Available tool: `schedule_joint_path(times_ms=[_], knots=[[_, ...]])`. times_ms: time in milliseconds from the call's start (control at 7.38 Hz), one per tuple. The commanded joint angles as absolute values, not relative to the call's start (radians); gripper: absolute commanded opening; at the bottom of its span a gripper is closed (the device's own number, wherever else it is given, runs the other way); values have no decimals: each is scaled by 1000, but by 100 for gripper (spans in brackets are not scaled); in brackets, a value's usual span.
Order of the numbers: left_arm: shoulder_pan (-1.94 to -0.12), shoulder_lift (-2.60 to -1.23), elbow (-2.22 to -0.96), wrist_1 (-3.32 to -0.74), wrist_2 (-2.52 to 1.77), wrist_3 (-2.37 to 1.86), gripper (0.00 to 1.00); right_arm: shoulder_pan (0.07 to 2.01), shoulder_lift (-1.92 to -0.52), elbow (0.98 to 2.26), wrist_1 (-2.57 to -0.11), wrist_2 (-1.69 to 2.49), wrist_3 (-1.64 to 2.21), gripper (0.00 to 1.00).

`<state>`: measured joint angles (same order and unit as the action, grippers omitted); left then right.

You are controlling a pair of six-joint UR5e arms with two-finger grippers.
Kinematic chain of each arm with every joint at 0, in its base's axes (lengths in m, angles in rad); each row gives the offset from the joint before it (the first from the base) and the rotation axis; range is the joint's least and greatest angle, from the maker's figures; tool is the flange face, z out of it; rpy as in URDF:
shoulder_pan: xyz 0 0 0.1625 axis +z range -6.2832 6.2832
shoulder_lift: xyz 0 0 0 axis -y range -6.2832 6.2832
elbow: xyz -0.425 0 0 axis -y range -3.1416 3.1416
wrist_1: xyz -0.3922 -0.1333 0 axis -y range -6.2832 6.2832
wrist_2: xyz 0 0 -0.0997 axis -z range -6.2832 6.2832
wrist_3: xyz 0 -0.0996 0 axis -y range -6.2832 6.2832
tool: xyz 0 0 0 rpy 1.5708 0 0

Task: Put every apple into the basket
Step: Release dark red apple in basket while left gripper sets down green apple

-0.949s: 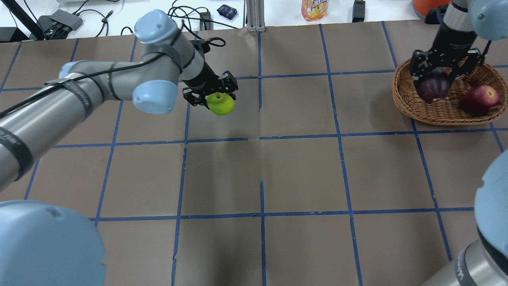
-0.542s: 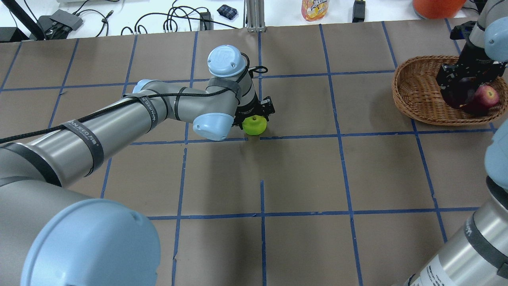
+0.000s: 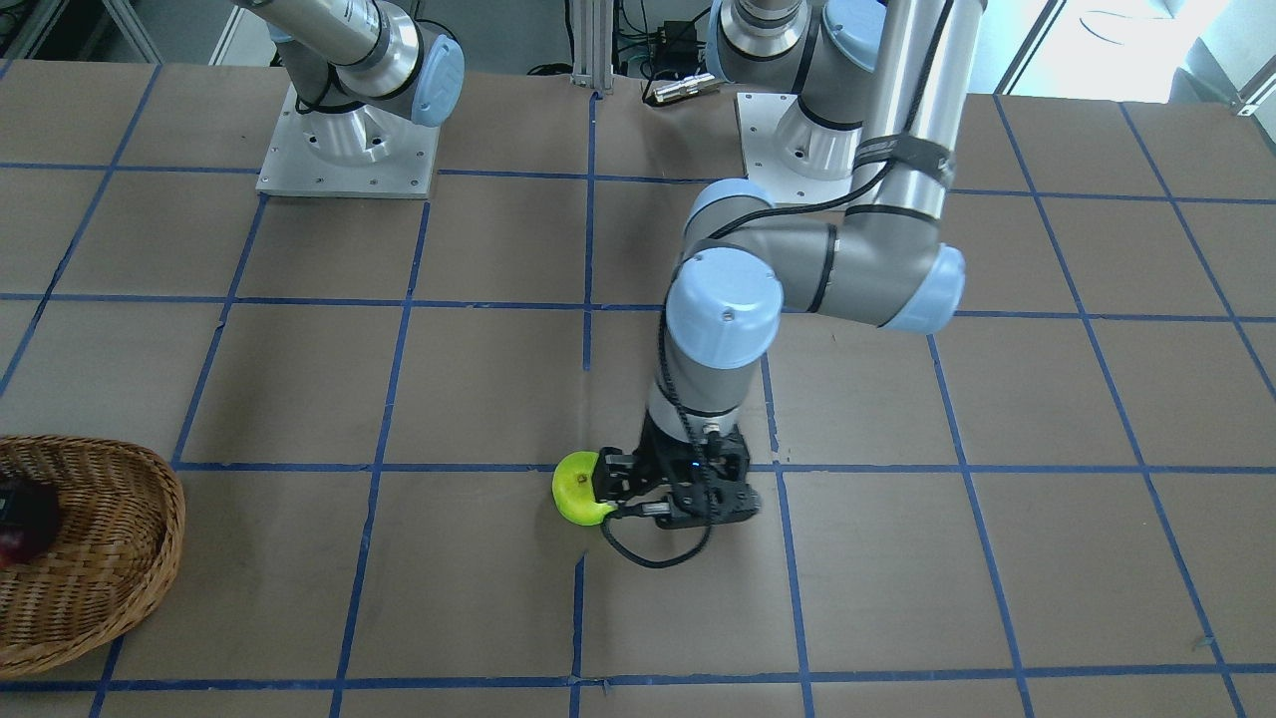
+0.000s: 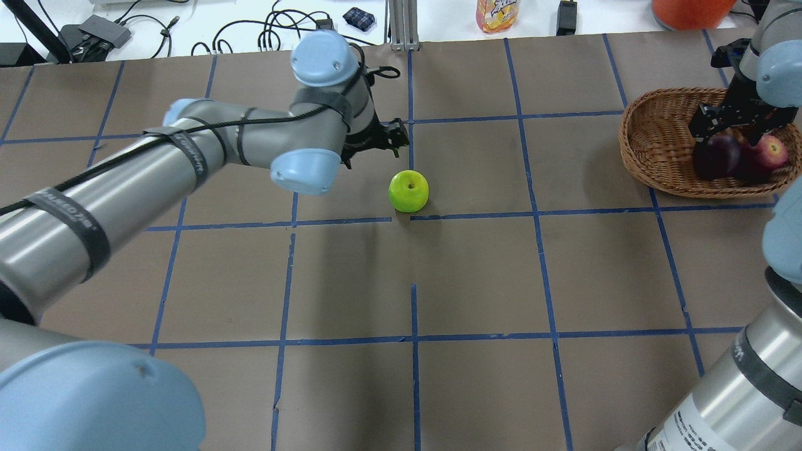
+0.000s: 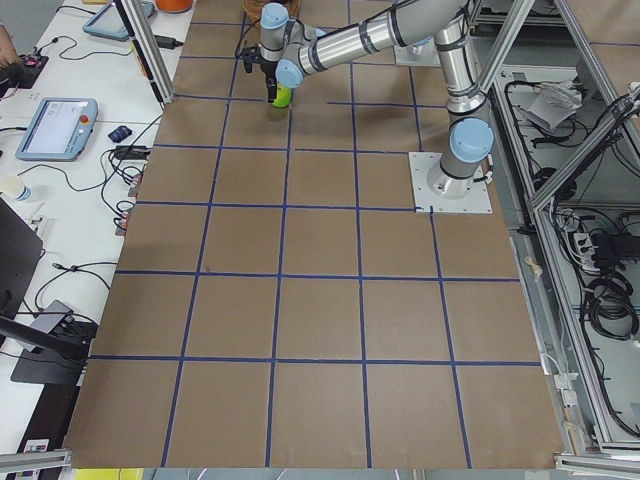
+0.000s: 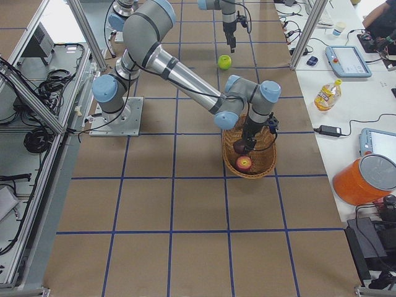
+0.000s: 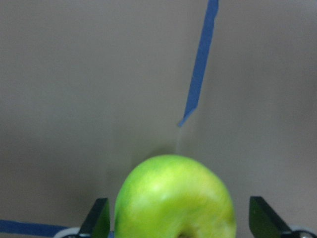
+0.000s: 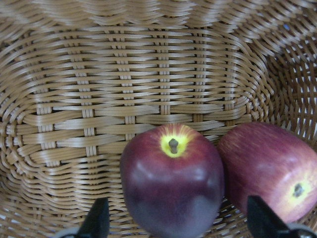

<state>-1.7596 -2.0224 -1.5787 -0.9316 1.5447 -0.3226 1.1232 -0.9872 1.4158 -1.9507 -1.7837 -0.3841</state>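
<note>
The lime green apple (image 4: pixel 408 191) stands on the table near its middle, stem up. My left gripper (image 4: pixel 379 141) is open and empty, just behind and to the left of it. In the left wrist view the green apple (image 7: pixel 176 198) sits between the fingertips (image 7: pixel 99 220) with a gap on each side. The wicker basket (image 4: pixel 651 156) at the far right holds the maroon apple (image 4: pixel 716 156) and the red apple (image 4: pixel 763 153), touching. My right gripper (image 4: pixel 730 125) is open just above the maroon apple (image 8: pixel 171 183), with the red apple (image 8: pixel 270 168) beside it.
Blue tape lines grid the brown table cover. A juice bottle (image 4: pixel 497 14), cables and an orange bucket (image 4: pixel 689 9) lie beyond the far edge. The arm bases (image 3: pixel 344 150) stand on the robot's side.
My left gripper carried the green apple right and down, set it on the table, opened and drew back. My right gripper lowered the maroon apple into the basket beside the red one and let go.
</note>
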Motion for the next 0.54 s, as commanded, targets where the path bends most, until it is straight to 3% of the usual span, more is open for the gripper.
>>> schedule_joint_path(times_ms=[0,136,407], knots=[[-1543,-1867,-1403,-1343,1562,-20,100,1123,-1028,1419,-1915,-1778,-383,100],[-1502,-1815,-1346,-1524,1549,39,100,1132,-1049,1410,-1872,-1772,-380,100],[-1450,-1711,-1327,-1562,1568,51,100,1237,-1155,1413,-1712,-1656,-234,100]])
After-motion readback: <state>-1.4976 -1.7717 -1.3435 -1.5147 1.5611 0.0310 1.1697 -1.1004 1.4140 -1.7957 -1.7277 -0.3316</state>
